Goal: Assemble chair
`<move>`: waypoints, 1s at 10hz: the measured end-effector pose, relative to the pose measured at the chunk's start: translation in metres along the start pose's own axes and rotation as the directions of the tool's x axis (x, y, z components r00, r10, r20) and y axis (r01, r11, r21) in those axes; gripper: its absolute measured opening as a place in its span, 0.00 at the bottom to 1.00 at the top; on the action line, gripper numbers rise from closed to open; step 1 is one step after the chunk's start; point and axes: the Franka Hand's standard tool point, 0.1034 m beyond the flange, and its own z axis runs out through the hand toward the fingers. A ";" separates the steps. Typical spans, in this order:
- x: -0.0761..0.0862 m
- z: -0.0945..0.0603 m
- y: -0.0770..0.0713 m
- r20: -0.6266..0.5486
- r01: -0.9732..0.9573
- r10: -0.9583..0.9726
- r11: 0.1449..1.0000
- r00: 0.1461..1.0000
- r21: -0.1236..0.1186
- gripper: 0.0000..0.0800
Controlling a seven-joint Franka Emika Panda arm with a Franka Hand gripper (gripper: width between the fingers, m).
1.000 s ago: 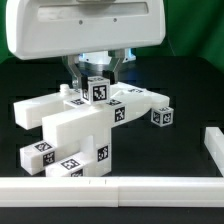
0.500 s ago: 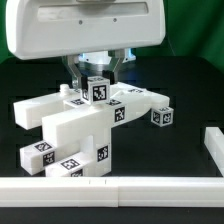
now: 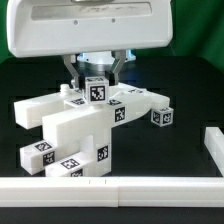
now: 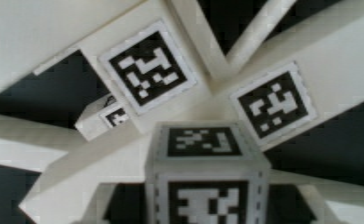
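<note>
**A:** What lies nearest?

**B:** A long plain white rail point(image 3: 110, 188) runs along the near edge of the black counter point(image 3: 185, 85), at six o'clock in the exterior view. A short white block point(image 3: 214, 140) shows at four o'clock, cut off by the frame.

**A:** And the chair?

**B:** The chunky white plastic chair assembly point(image 3: 75, 125), blocks bearing black-and-white square tags, sits mid-counter just behind the rail. At its three o'clock end is a small tagged end cube point(image 3: 161, 117). I cannot tell whether it is joined.

**A:** The tool?

**B:** The tool point(image 3: 97, 78) hangs at the assembly's twelve o'clock, its fingers pinching a small white tagged cube point(image 3: 96, 91) from both sides. The wrist view shows that cube point(image 4: 204, 150) close up, with the assembly's tagged faces point(image 4: 149, 72) beyond. Whether the cube touches the assembly, I cannot tell. Farthest back is the glossy white robot arm point(image 3: 85, 25).
</note>
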 end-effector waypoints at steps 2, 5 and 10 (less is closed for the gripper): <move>0.001 0.000 0.001 -0.007 -0.161 0.161 0.987 0.987 -0.002 0.36; 0.002 0.001 0.003 -0.010 -0.371 0.371 0.929 0.929 -0.001 0.36; 0.002 0.001 0.001 -0.013 -0.649 0.649 0.761 0.761 0.004 0.36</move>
